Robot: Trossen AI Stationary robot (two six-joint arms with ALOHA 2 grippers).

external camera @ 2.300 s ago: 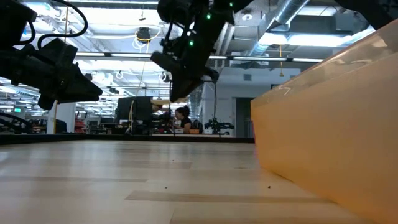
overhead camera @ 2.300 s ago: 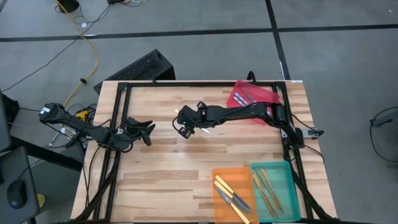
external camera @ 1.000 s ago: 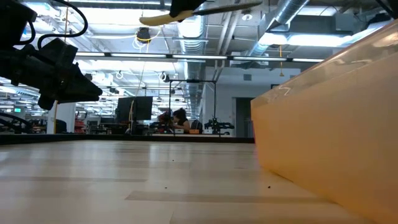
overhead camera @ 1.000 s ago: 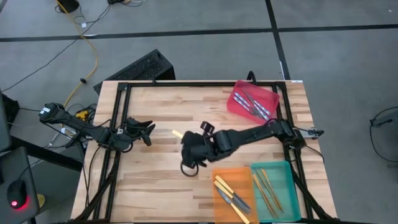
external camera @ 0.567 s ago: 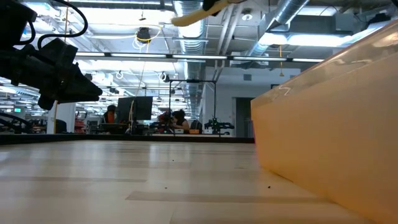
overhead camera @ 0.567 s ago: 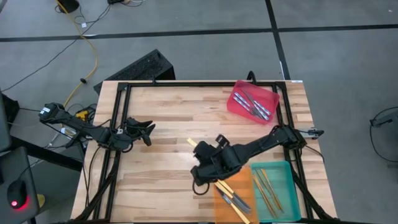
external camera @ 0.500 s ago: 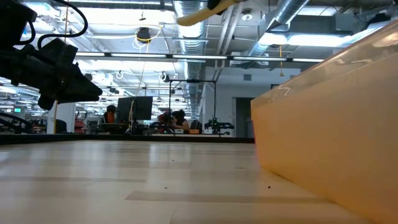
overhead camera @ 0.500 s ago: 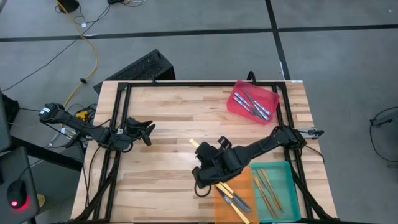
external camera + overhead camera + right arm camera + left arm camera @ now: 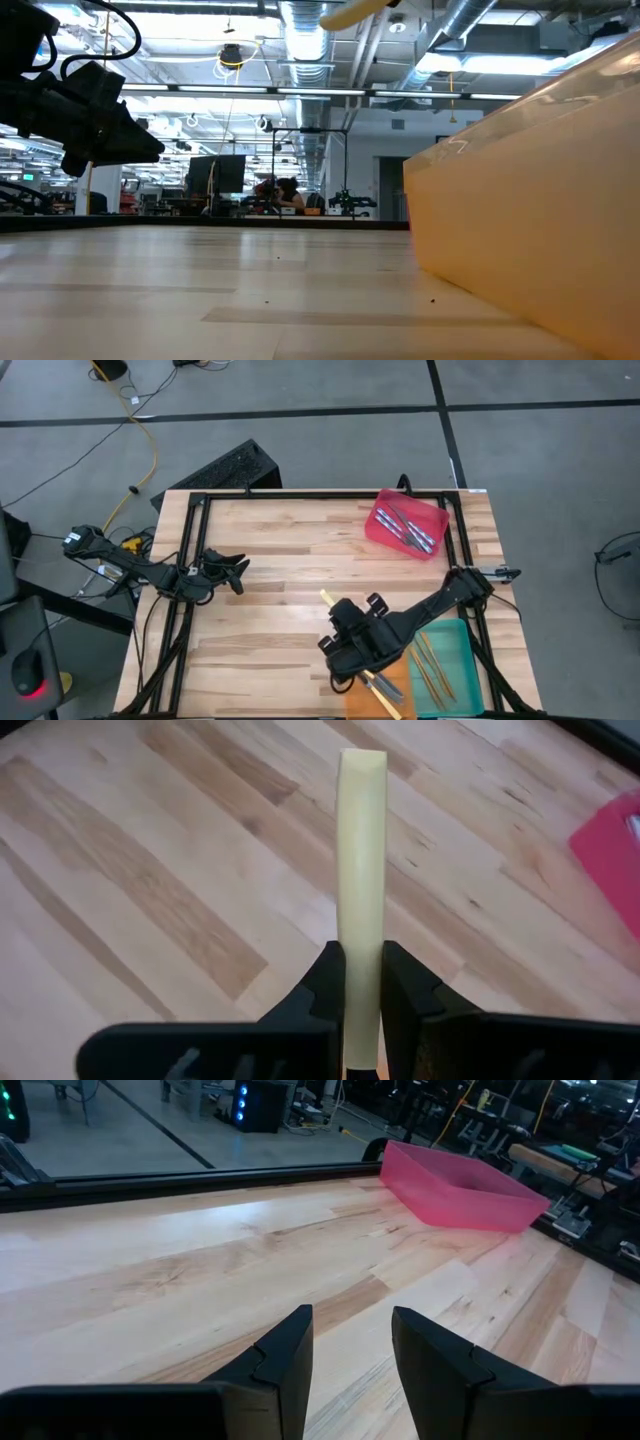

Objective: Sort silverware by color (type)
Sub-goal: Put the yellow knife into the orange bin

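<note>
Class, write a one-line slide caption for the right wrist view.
Right hand shut on a yellow-handled utensil above the wooden table.

Yellow handle (image 9: 352,12) above wooden table

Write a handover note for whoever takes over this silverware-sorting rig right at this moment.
Right gripper: shut on a yellow-handled utensil, held above the near-right table by the orange tray.
Left gripper: open and holding nothing, parked at the left table edge.
Done: blue-handled pieces lie in the red tray, wooden pieces in the teal tray, and a yellow-handled piece shows in the orange tray.
Left: set the held utensil into the orange tray. No loose silverware shows on the table.
</note>
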